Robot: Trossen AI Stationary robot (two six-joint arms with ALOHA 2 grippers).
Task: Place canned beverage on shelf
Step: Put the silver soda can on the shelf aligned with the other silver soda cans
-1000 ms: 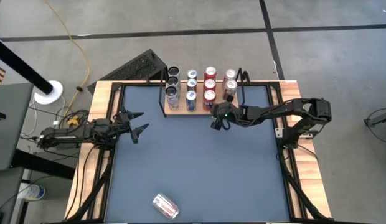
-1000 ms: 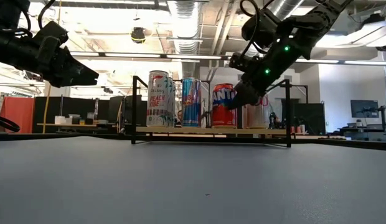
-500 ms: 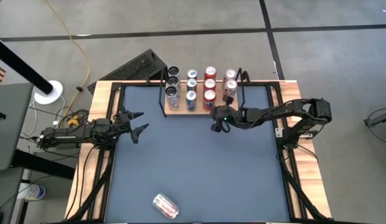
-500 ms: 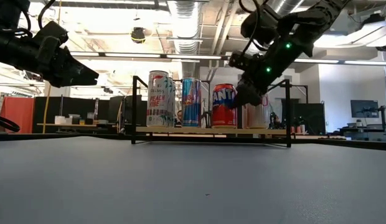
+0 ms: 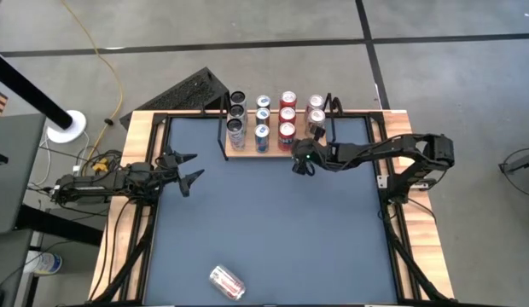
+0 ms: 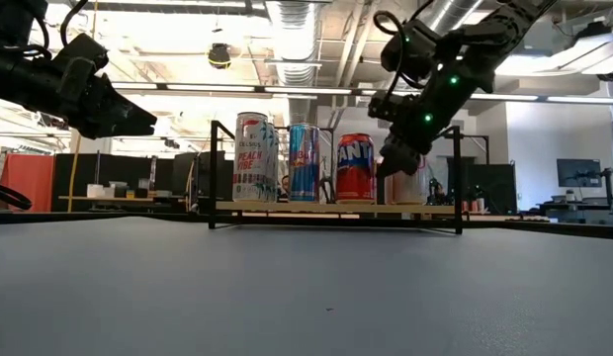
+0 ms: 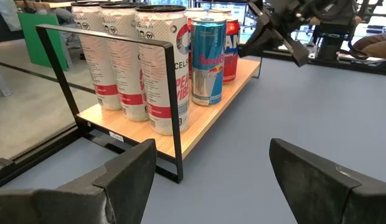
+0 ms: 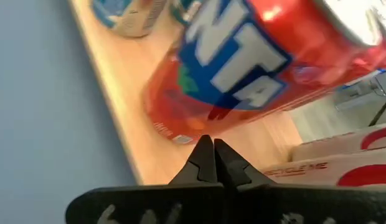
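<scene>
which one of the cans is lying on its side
The loose can at the table's near edge, far from the shelf. It alone lies tipped over on the blue mat; every other can stands upright on the shelf.

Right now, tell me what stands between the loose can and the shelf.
Only bare table lies between the can and the shelf. The right gripper, shut, hangs at the shelf's front edge by the red cans, near the free right-end spot. The left gripper waits open at the table's left.

Overhead, tabletop-level and 2 wrist cameras, all sharing the shelf [image 5: 273,147] of cans [image 6: 355,168].
</scene>
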